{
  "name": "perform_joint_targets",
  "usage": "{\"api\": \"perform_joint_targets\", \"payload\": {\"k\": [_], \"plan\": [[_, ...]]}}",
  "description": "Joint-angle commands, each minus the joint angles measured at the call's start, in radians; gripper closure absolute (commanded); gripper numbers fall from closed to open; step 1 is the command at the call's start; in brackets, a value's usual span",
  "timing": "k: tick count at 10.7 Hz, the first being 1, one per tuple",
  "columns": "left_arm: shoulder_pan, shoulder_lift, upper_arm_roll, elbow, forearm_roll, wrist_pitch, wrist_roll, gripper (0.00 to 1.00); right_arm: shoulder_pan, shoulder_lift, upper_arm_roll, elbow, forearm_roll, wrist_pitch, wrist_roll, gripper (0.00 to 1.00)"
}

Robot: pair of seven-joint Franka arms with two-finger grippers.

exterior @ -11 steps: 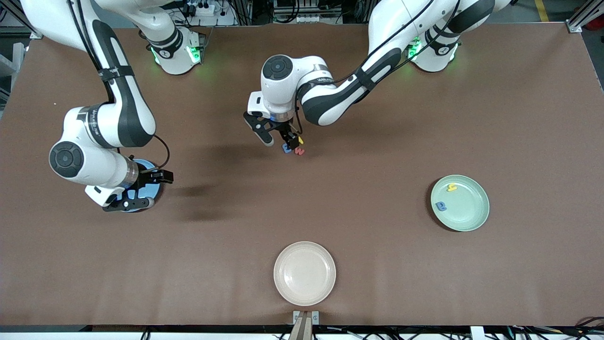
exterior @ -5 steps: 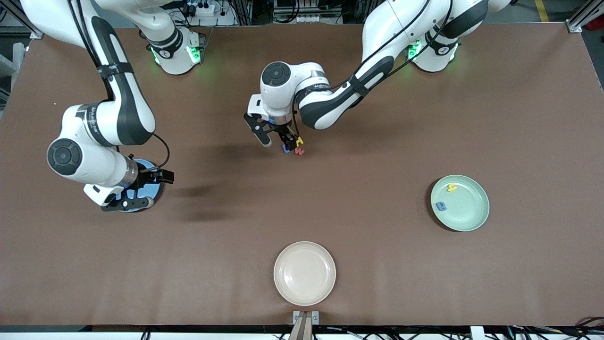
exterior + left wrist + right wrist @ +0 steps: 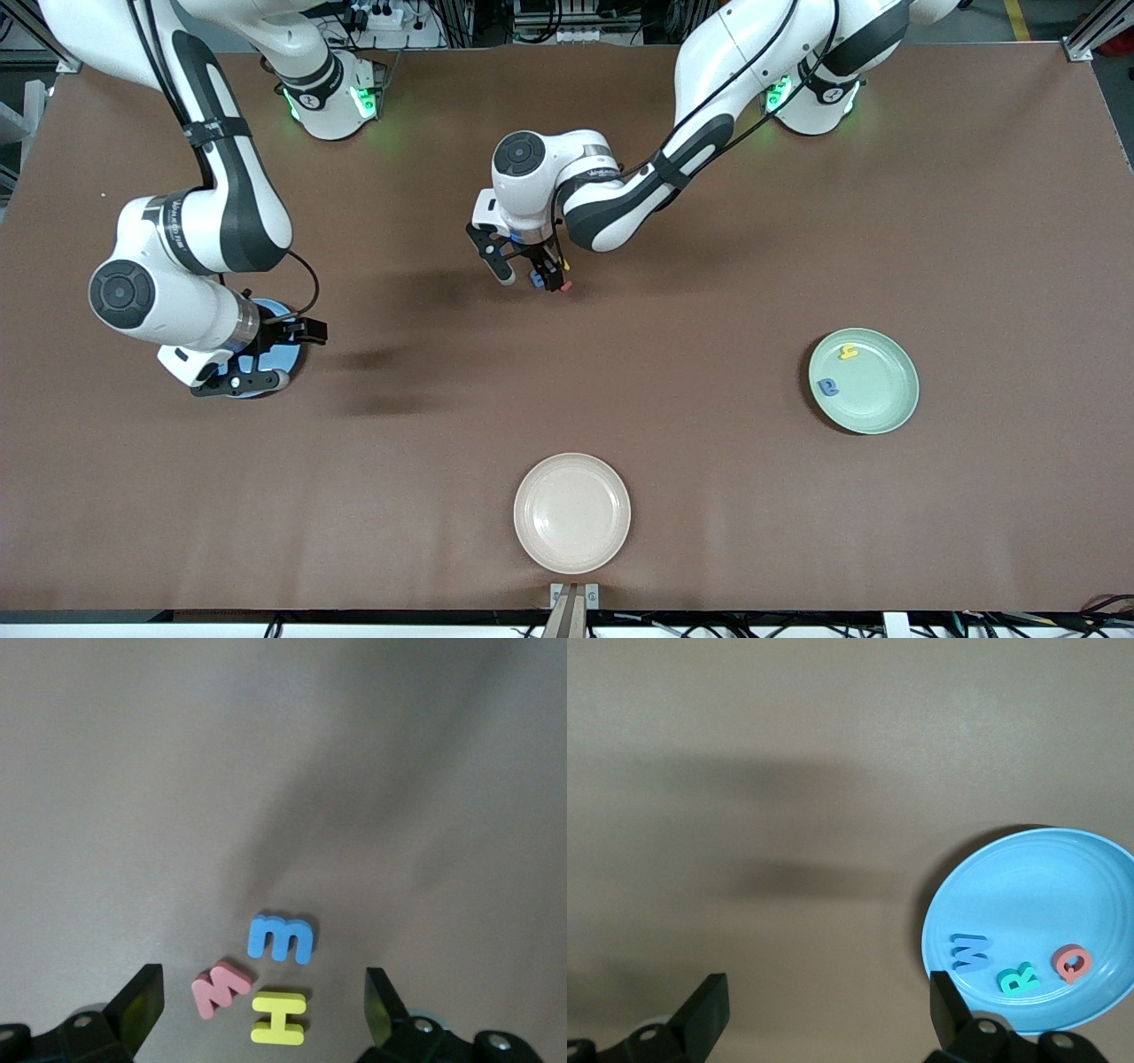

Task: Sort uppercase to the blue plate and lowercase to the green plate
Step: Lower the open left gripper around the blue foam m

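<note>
Left gripper (image 3: 257, 1014), fingers (image 3: 137, 1005) spread wide, low over three letters on the tabletop (image 3: 709, 496): yellow H (image 3: 280, 1018) between the fingers, red m (image 3: 221, 988) and a blue letter (image 3: 280, 938) just beside it. Right gripper (image 3: 824, 1014), fingers wide and empty, at the blue plate (image 3: 1028, 904) holding W (image 3: 968, 951), R (image 3: 1018, 977), Q (image 3: 1072, 963).

The scene is evenly and brightly lit from overhead — soft, blurred arm shadows are cast on the brown table (image 3: 673, 496). No glare is seen on the cream plate (image 3: 572, 513). Both wrist views are slightly soft — broad diffuse shadows are spread across the mat.
</note>
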Motion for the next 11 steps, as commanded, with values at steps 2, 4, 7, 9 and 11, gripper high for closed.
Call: {"api": "perform_joint_targets", "payload": {"k": [2, 4, 7, 9, 11], "plan": [[-0.023, 0.019, 0.017, 0.015, 0.016, 0.01, 0.013, 0.03, 0.002, -0.019, 0.006, -0.006, -0.003, -0.017, 0.018, 0.0], [-0.025, 0.019, 0.017, 0.013, 0.015, 0.01, 0.007, 0.09, 0.004, -0.019, 0.005, -0.01, -0.003, -0.017, 0.016, 0.0], [-0.025, 0.019, 0.017, 0.013, 0.007, 0.011, 0.001, 0.14, 0.002, -0.017, 0.005, -0.01, -0.003, -0.017, 0.016, 0.0], [-0.022, 0.02, 0.017, 0.013, 0.007, 0.011, 0.009, 0.14, 0.004, -0.019, 0.005, -0.01, -0.003, -0.019, 0.018, 0.0], [-0.026, 0.023, 0.038, 0.015, 0.007, 0.011, 0.015, 0.14, 0.002, -0.019, 0.005, -0.01, -0.003, -0.017, 0.016, 0.0]]}}
